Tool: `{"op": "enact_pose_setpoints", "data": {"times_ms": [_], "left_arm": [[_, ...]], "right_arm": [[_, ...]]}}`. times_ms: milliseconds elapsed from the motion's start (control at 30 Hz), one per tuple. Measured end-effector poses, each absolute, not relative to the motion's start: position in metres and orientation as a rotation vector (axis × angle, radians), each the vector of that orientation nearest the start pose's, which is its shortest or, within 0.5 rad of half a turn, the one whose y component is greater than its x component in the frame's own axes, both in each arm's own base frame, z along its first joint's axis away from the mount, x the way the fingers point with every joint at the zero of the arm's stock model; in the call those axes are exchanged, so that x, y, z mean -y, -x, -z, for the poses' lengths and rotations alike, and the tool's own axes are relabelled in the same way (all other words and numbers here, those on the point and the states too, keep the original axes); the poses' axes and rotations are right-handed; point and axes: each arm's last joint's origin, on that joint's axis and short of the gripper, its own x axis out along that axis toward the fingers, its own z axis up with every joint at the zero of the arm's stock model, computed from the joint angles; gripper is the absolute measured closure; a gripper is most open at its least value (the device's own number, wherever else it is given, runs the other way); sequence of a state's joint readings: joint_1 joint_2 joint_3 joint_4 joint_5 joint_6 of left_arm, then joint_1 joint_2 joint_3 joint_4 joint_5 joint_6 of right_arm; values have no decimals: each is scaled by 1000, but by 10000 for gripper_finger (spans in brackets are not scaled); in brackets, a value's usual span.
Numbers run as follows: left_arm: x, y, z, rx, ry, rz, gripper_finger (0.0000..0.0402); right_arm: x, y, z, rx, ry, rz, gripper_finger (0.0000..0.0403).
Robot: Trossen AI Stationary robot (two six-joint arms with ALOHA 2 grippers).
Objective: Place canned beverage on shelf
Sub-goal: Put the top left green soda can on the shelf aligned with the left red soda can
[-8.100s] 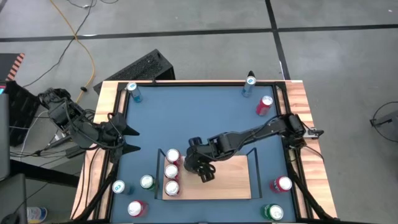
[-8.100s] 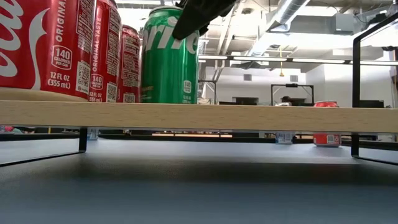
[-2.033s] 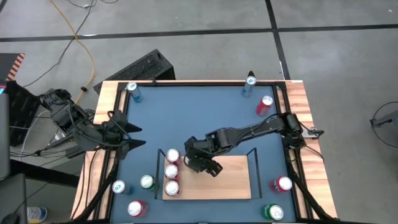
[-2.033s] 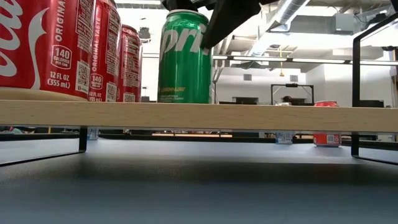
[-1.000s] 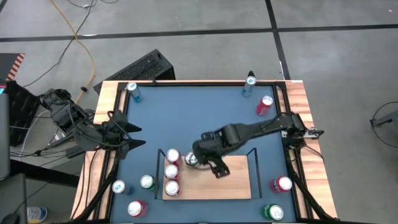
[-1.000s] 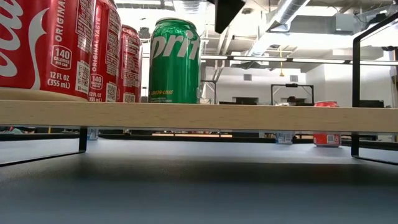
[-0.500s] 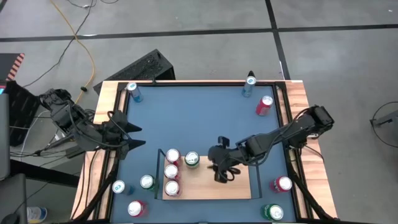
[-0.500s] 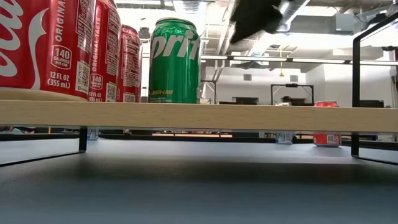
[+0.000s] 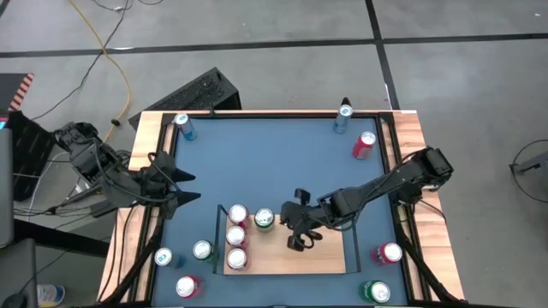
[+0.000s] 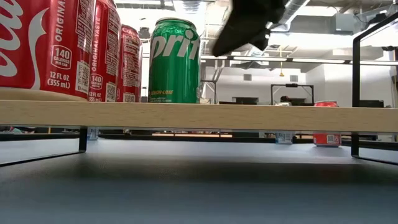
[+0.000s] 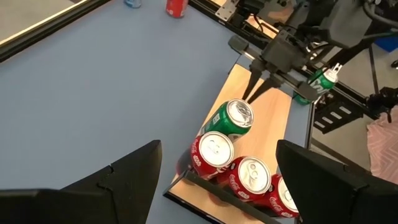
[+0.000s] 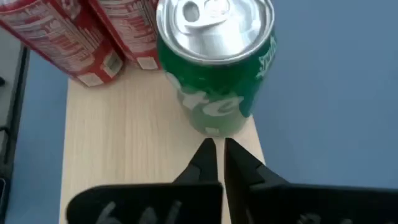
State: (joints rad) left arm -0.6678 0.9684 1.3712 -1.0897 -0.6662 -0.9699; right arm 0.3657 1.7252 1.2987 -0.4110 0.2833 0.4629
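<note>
My right gripper [image 9: 295,242] hangs pinched shut and empty just right of the green can [image 9: 265,221], which stands upright on the shelf [image 9: 330,257] at lower centre; left gripper [image 9: 190,188], spread open, waits farther left.

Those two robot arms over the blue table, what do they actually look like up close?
Both are dark, almost black, built of slim jointed segments with black cables along them. The left gripper ends in two broad, flat, pointed black fingers. The right gripper has the same two-finger build, tapering to narrow tips. No markings are readable on either.
</note>
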Motion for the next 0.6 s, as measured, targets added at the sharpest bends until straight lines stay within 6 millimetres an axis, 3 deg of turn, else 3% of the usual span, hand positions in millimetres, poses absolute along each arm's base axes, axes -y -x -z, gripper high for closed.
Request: {"op": "enact_pose_setpoints", "data": {"times_ms": [600], "left_arm": [[74,-123,-415,-483,514,-248,99]], "right_arm": [[-113,-364,-255,-698,-181,52,403]]}}
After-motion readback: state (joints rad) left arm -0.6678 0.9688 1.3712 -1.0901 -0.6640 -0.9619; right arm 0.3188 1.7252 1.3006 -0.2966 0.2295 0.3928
